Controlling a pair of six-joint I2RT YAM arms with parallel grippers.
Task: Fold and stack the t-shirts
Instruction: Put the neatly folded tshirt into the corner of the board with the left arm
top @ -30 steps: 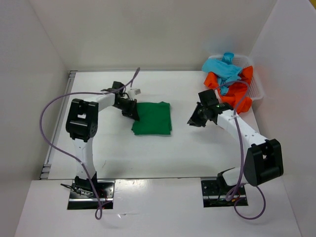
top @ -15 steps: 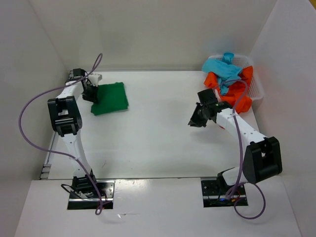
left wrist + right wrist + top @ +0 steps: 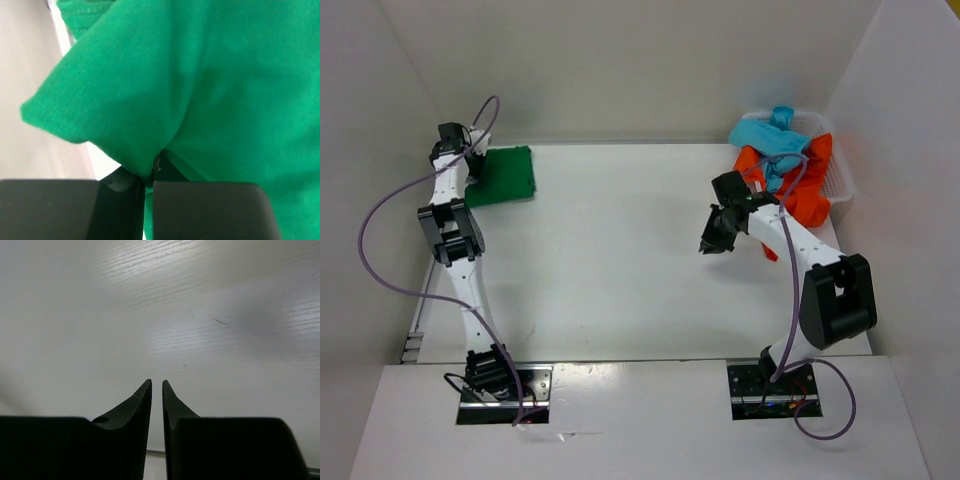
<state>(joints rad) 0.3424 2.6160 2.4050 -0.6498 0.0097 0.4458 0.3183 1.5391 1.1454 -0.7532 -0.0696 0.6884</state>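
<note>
Since a second ago my left arm has dragged the folded green t-shirt from mid-table to the far left corner.

From above, my left gripper pinches that shirt's left edge. My right gripper hangs over the bare table. The turquoise t-shirt and orange t-shirt lie heaped behind it in the white basket.

At my left wrist, green cloth bunches into my clamped jaws.

At my right wrist, my jaws stand nearly together with a thin slit between them. They grip nothing, with only tabletop ahead.
</note>
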